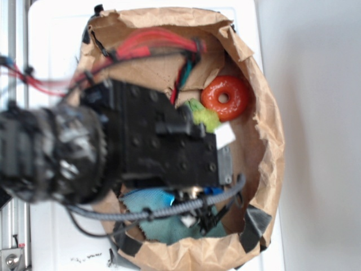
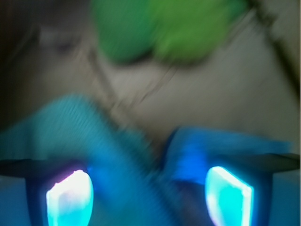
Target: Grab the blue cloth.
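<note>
Below, gripper (image 2: 148, 190) hangs spread wide over blue cloth (image 2: 80, 136), fingertips (image 2: 69, 197) apart, nothing held. Cloth lies at near edge of brown paper liner (image 1: 265, 124), green toy (image 1: 203, 116) beyond.

The blue cloth (image 1: 163, 226) is seen as a pale teal, blue-green piece of towelling with a fine woven or terry texture and uneven edges. It is laid flat on the floor of the brown paper bag (image 1: 265, 141), against the bag's near rim, at the end opposite the red ring (image 1: 225, 97). Only part of it is shown in the exterior view, since much of its upper side is hidden behind the black arm. In the wrist view the blue cloth (image 2: 89, 136) is blurred; a raised fold is shown at the left, well apart from the green item (image 2: 164, 28).
</note>
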